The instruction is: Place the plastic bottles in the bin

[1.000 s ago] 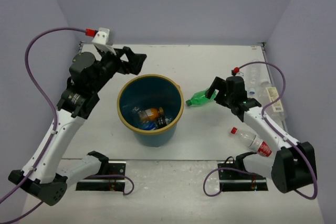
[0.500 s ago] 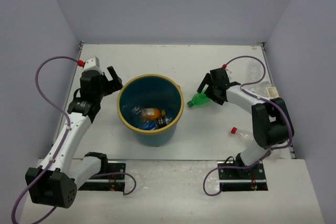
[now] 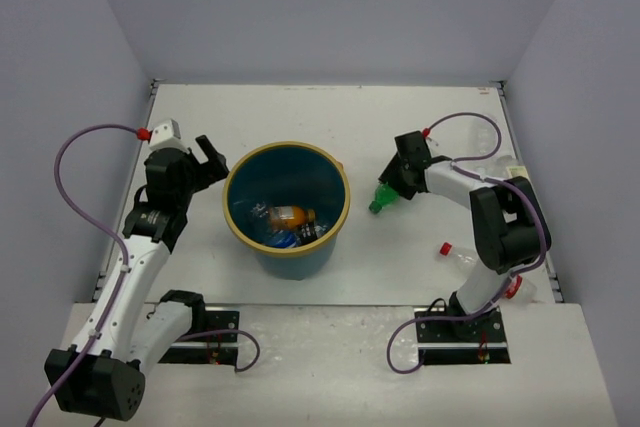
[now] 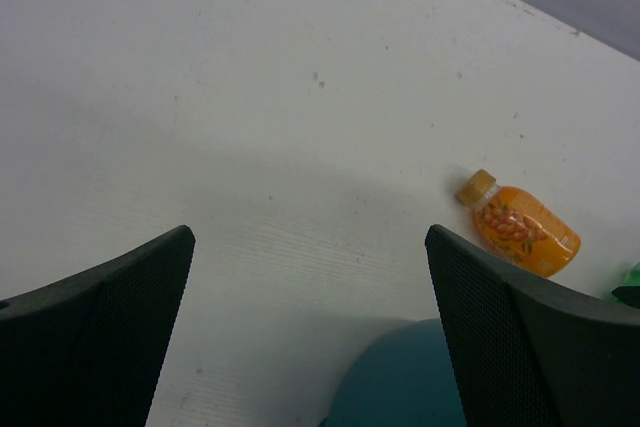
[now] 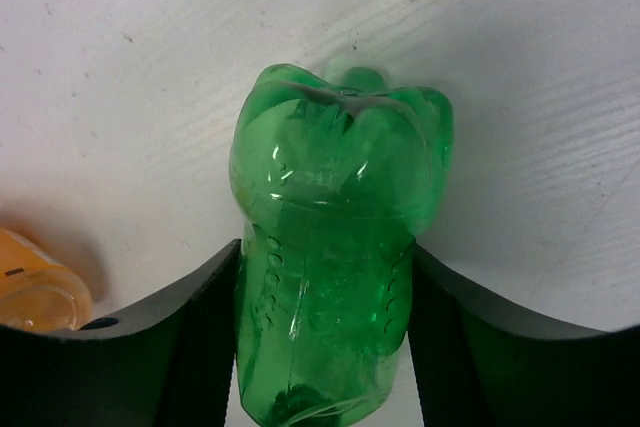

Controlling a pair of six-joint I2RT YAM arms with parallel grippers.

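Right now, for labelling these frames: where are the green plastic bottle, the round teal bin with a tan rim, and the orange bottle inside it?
green plastic bottle (image 5: 340, 247): right wrist view, its ribbed body.
round teal bin (image 3: 287, 145): top external view, far tan rim.
orange bottle (image 3: 288, 215): top external view, its orange middle.

The green bottle (image 5: 335, 277), at three o'clock from the bin (image 3: 285, 145), is clear glossy plastic, dimpled down its sides and catching bright glints. The fingers (image 5: 170, 347) of the right gripper (image 5: 325, 249) look matt black. The pads (image 4: 100, 327) of the left gripper (image 4: 308, 232) show a fine mesh grain. The bin is smooth teal plastic with a dull sheen. The table (image 3: 300, 112) is matt white, faintly streaked and speckled. The purple cable (image 3: 97, 127) looks smooth and rubbery.
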